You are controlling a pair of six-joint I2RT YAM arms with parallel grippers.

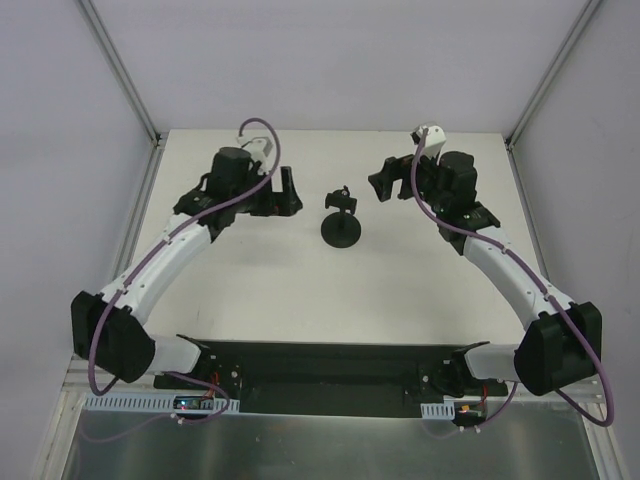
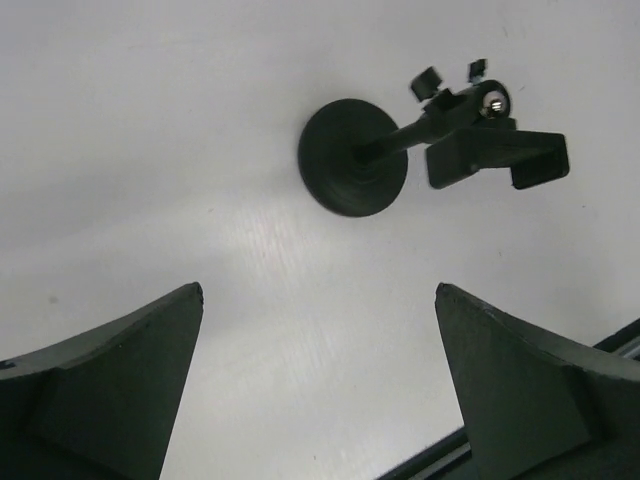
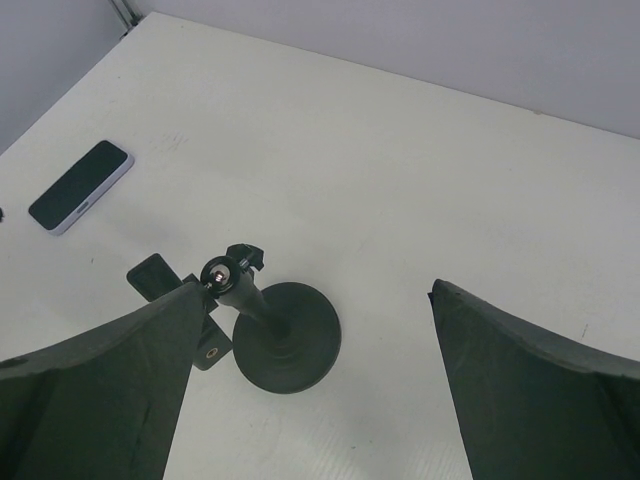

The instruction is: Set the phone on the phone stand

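Two pincers, both released: left pincer (image 2: 318,292) with fingers (image 2: 110,400) spread wide and nothing between them, right pincer (image 3: 315,287) likewise gaping and empty. From above, flanking the phone stand (image 1: 340,228), left at ten o'clock of it, right at two o'clock, neither touching it. Stand upright near the middle of the worktop (image 1: 300,290).

As for the phone (image 3: 82,185): lying flat, screen up, well apart from the stand, at ten o'clock of it in the right wrist view. Out of sight in the top view, perhaps under the left arm (image 1: 170,255), though cannot tell. Absent from the left wrist view too.

Step in hand, as a judgement: approach ahead of pickup, placing not yet begun. Next move probably for the left side, likely the nearer. Swing over the phone, line the fingers across its narrow width, close on the two long edges, lift. Calls for a low, level grasp, given so thin a slab flat on a hard top, with little edge to catch. Then tilt and seat in the clamp head.

Materials: phone a slim rectangle with rounded corners, glossy black glass and a pale rim, likely slippery. Stand matte black, with a round flat disc base, a thin rod, and a small clamp head with knobs and a bright metal screw. Worktop smooth, matte, white. Fingers dark, wedge-shaped, dull.
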